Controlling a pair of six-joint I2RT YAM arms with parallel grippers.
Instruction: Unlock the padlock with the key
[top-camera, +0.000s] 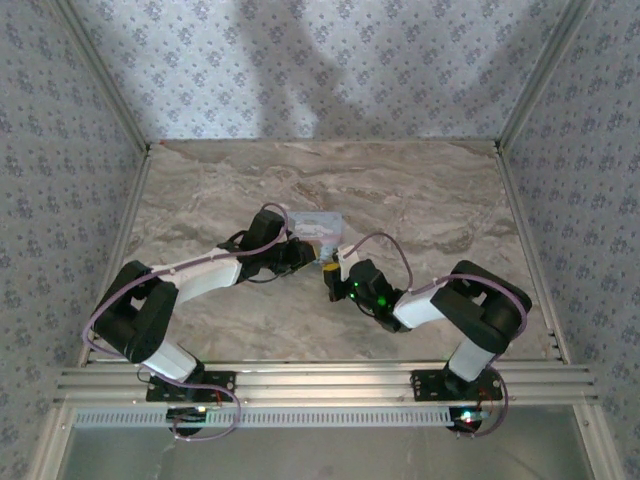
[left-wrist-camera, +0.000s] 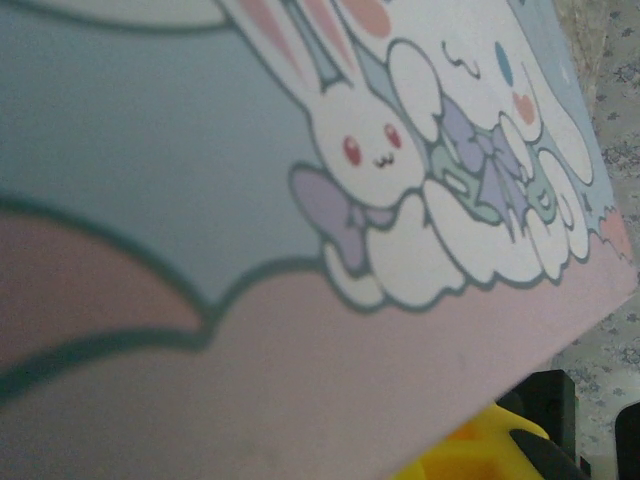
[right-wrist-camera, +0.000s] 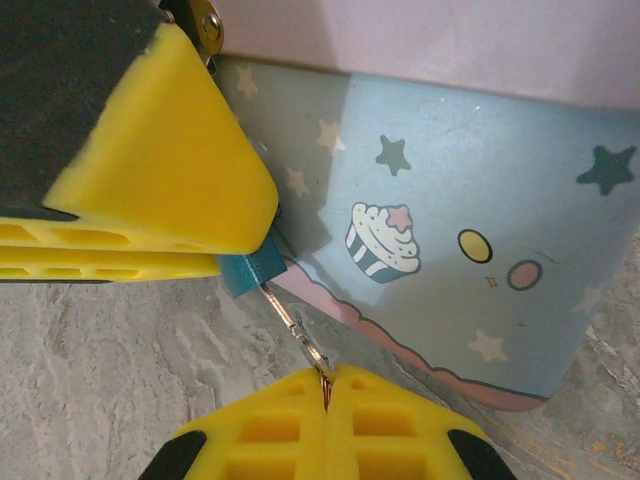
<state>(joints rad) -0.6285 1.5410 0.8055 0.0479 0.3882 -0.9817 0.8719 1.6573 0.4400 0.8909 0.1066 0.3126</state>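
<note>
The tiny teal padlock (right-wrist-camera: 250, 272) pokes out from under the yellow fingers (right-wrist-camera: 170, 170) of my left gripper (top-camera: 306, 252), which is clamped on it just above the table, against the tin's side. The key (right-wrist-camera: 290, 318) is a thin metal sliver running from the padlock's underside down to my right gripper (right-wrist-camera: 328, 385). That gripper is shut on the key's end, and its tip sits in or at the padlock's base. In the top view my right gripper (top-camera: 331, 272) meets the left one at the table's middle. Most of the padlock's body is hidden.
A pale blue tin (right-wrist-camera: 450, 220) with cartoon prints stands right behind both grippers, and its bunny-printed lid (left-wrist-camera: 200, 150) sits very close to the left wrist camera. The marble tabletop (top-camera: 420, 200) is bounded by patterned walls and a metal frame (top-camera: 320, 385).
</note>
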